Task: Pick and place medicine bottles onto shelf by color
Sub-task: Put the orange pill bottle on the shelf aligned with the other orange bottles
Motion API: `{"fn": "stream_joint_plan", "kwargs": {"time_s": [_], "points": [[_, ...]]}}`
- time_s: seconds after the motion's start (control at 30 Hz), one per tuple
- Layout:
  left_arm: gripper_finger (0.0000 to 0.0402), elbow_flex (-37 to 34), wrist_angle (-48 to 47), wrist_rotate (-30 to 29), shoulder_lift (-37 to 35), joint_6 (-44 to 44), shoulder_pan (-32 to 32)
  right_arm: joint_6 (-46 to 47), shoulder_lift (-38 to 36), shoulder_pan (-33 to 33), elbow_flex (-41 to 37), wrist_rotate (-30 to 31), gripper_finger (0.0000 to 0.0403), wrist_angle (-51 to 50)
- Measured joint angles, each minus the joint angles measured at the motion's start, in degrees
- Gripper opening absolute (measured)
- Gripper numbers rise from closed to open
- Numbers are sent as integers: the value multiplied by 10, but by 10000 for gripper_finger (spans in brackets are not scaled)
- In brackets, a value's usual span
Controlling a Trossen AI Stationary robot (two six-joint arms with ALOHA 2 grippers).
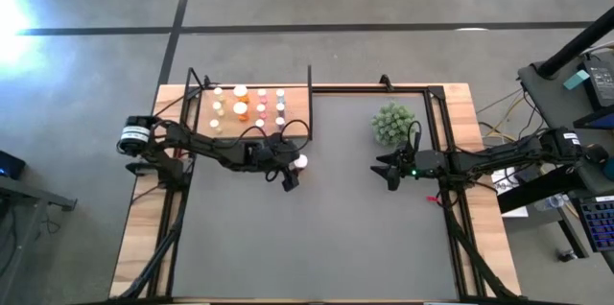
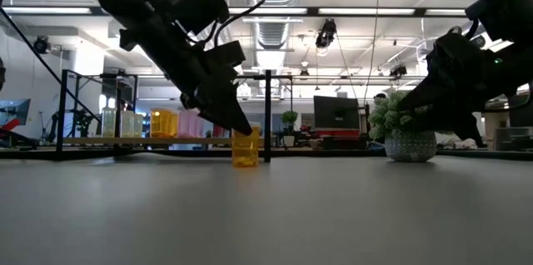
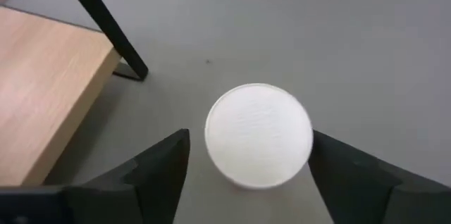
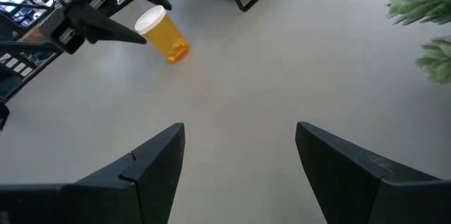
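No legible text, label, brand, number or sign appears on any bottle, shelf, arm or background surface.

Open grey mat [image 1: 317, 228] between both arms; shelf post [image 3: 106, 23] near orange bottle [image 2: 245, 148].

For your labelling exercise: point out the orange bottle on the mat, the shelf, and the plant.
orange bottle [image 2: 245, 150], low view, amber body.
shelf [image 3: 42, 90], left wrist view, bare wood top.
plant [image 1: 392, 124], high view, green foliage.

The right tool [image 4: 239, 160], fingers apart, faces an orange bottle [image 4: 163, 35] beside the left tool [image 4: 134, 23].
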Motion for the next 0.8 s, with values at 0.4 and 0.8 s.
{"fn": "stream_joint_plan", "kwargs": {"time_s": [0.4, 0.8], "points": [[173, 2, 0, 1, -2, 4, 0, 0, 0, 0, 0, 0, 260, 0], [184, -1, -84, -48, -134, -22, 0, 0, 0, 0, 0, 0, 260, 0]]}}
